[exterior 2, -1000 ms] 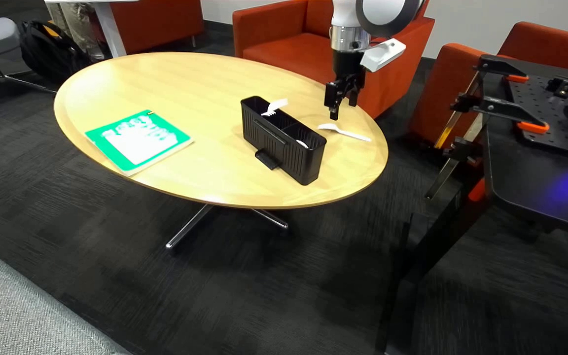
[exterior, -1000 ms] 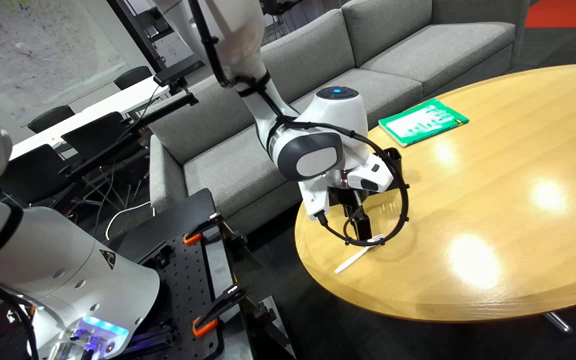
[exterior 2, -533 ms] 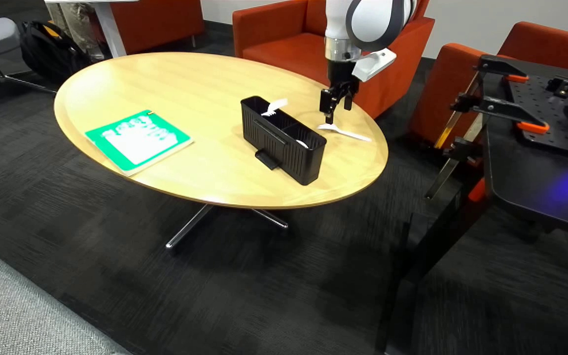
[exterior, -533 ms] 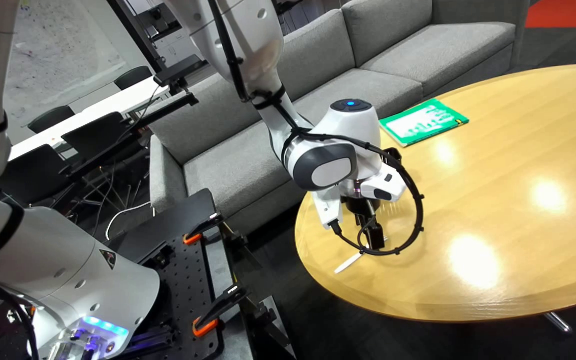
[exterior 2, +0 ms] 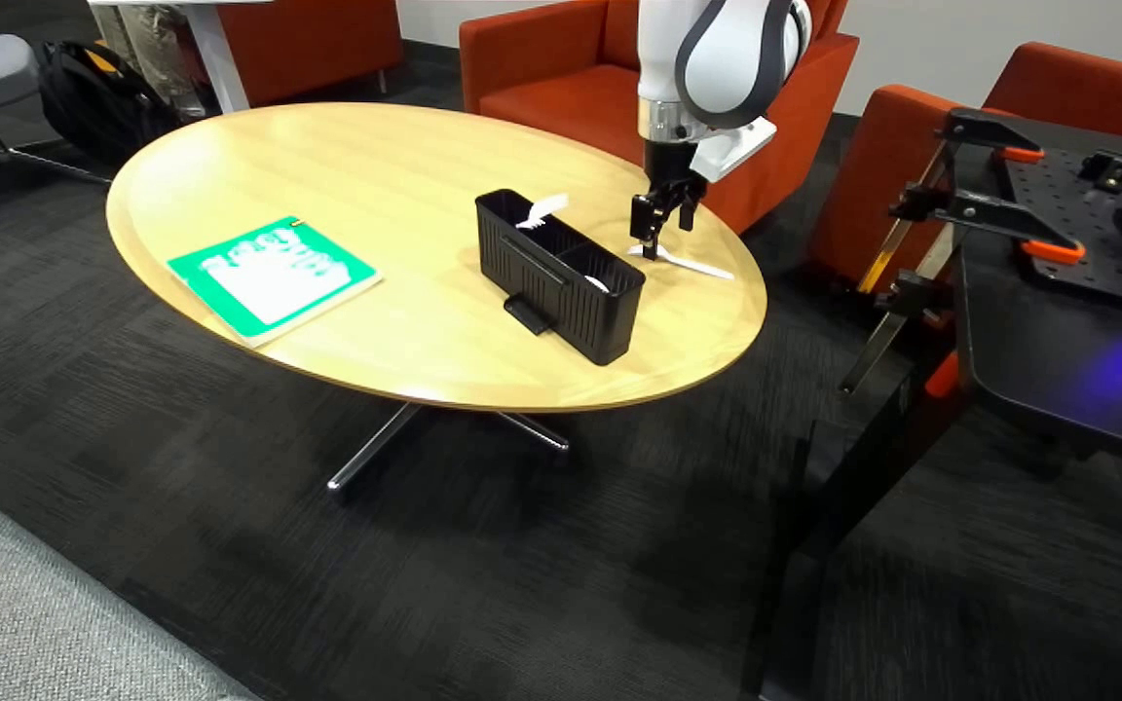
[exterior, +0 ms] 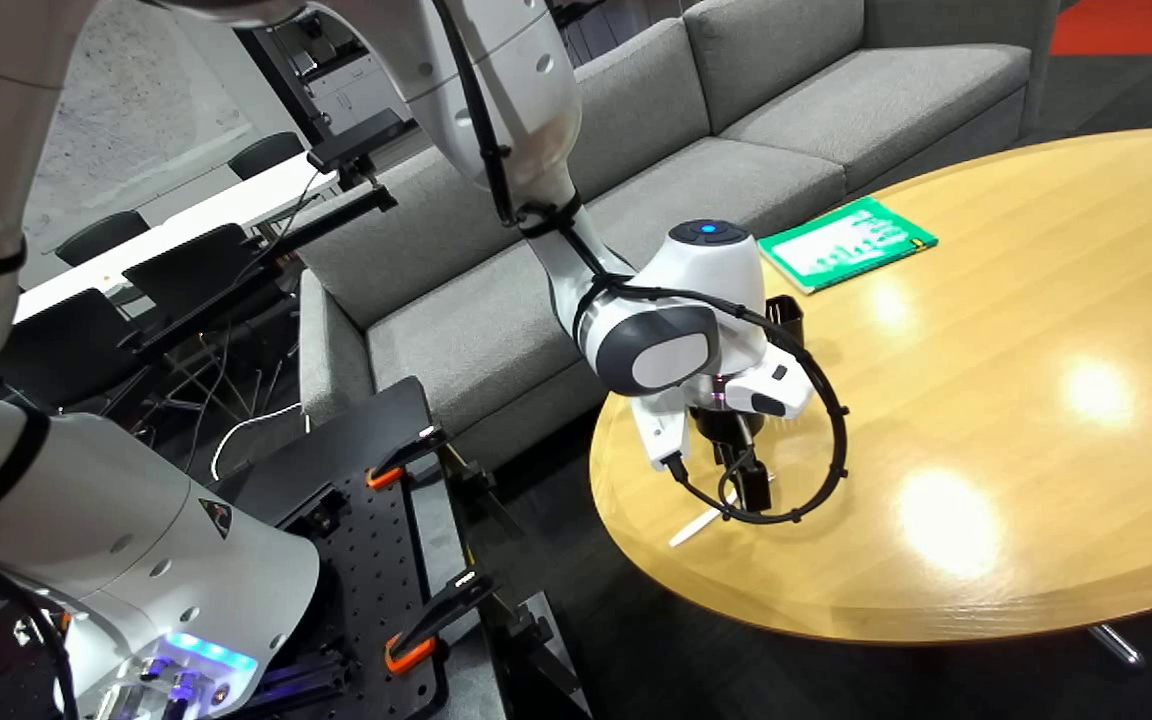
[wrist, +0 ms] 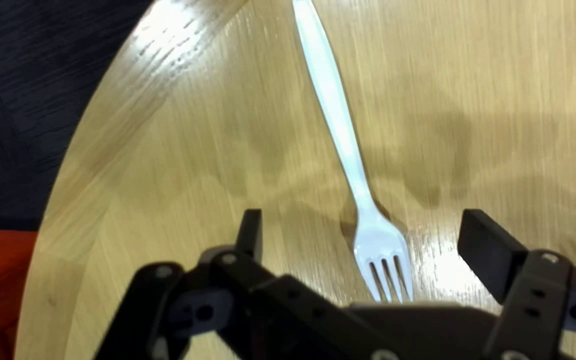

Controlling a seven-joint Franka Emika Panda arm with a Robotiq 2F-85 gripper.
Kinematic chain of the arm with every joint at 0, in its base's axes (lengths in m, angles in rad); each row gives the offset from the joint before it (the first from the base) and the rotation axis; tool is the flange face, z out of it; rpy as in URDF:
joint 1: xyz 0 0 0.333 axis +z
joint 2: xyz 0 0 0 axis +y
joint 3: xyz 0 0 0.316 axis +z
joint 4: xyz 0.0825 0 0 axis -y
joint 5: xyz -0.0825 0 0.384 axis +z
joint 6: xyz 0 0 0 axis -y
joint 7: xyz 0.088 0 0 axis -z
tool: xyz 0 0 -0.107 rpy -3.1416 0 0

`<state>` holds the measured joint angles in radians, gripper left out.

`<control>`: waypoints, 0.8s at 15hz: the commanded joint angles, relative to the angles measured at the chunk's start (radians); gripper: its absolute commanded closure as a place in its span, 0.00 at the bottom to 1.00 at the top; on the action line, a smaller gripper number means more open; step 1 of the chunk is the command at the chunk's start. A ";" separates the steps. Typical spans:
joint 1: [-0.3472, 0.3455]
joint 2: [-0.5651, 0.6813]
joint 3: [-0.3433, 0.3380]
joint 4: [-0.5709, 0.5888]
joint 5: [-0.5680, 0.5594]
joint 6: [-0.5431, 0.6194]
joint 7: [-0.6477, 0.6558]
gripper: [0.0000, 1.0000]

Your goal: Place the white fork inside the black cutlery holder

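The white fork (wrist: 338,120) lies flat on the wooden table, between the open fingers of my gripper (wrist: 363,235) in the wrist view. Its head is near the palm side; its handle runs up the picture. In an exterior view, the gripper (exterior 2: 669,237) is low over the head of the fork (exterior 2: 702,267). In an exterior view, the gripper (exterior: 744,485) hides part of the fork (exterior: 698,524). The black cutlery holder (exterior 2: 546,282) stands upright beside the fork, with white pieces in its compartments. The arm hides much of the holder (exterior: 786,318) in an exterior view.
A green-and-white book (exterior 2: 274,273) lies on the oval table (exterior 2: 356,146) past the holder; it also shows in an exterior view (exterior: 846,245). The table's rounded edge is close to the fork. A grey sofa (exterior: 766,160) stands beside the table.
My gripper has moved down and over the fork's head, its fingers staying open. The fork, the holder and the book have not moved.
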<state>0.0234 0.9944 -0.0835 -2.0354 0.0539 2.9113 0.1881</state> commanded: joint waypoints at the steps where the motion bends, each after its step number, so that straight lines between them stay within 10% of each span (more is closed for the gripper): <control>1: 0.030 0.026 -0.022 0.033 0.019 -0.034 0.021 0.25; 12: 0.052 0.045 -0.028 0.063 0.027 -0.066 0.039 0.99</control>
<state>0.0541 1.0318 -0.0930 -1.9946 0.0660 2.8914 0.2050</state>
